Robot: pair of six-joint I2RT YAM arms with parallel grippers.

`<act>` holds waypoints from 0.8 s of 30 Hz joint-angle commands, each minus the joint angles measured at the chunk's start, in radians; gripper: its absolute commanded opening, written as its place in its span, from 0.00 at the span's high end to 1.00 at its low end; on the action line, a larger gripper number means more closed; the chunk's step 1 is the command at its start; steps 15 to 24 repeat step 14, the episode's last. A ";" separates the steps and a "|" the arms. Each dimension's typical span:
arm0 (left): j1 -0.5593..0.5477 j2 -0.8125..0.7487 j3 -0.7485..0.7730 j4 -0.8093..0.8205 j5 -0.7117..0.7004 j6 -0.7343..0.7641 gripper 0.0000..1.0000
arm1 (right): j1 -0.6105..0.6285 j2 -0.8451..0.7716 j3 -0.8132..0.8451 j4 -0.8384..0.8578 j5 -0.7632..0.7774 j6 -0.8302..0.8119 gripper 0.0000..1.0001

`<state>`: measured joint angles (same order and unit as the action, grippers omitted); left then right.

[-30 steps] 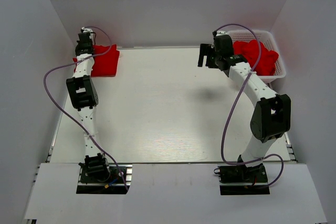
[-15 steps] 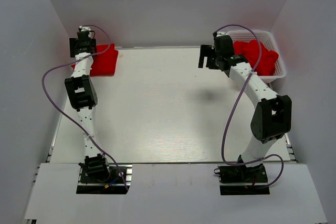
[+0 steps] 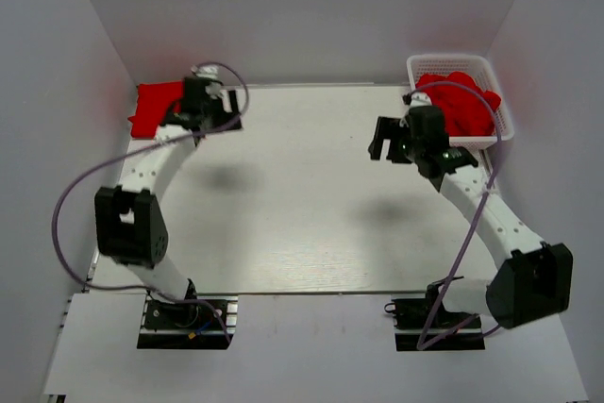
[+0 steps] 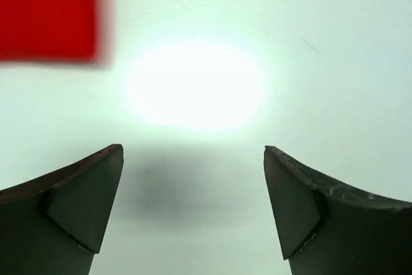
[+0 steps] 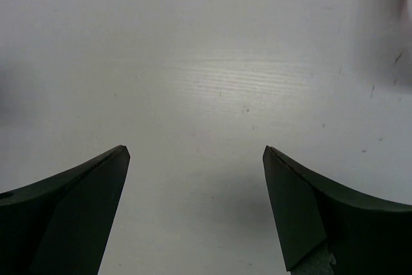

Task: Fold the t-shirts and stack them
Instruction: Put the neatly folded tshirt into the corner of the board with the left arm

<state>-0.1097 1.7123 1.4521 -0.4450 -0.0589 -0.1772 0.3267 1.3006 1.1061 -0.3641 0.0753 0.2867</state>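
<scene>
A folded red t-shirt [image 3: 154, 107] lies flat at the back left corner of the table; in the left wrist view only its corner [image 4: 48, 11] shows at the top left. Just to its right my left gripper [image 3: 219, 109] hovers over bare table, jaws wide open and holding nothing [image 4: 193, 152]. More red t-shirts [image 3: 461, 101] are heaped, crumpled, in the white basket [image 3: 451, 63] at the back right. Left of the basket and a little nearer, my right gripper [image 3: 385, 142] is open and empty, with only white tabletop between its fingers [image 5: 196, 149].
White walls close in the table at the back and on both sides. The white tabletop [image 3: 302, 205] stretches between the two arms. Purple cables [image 3: 71, 195] loop off both arms.
My left gripper has opened, let go of the folded shirt and swung right, off it. The right arm has drawn nearer and slightly right, away from the back wall.
</scene>
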 commanded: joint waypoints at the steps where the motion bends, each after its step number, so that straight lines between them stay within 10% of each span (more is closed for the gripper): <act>1: -0.199 -0.210 -0.209 0.052 0.065 -0.134 0.00 | -0.002 -0.102 -0.133 0.022 -0.066 0.022 0.10; 10: -0.484 -0.480 -0.489 -0.001 -0.092 -0.269 0.00 | 0.000 -0.386 -0.431 0.129 -0.167 0.034 0.10; 24: -0.515 -0.500 -0.489 0.025 -0.091 -0.260 0.00 | 0.000 -0.428 -0.472 0.148 -0.183 0.019 0.10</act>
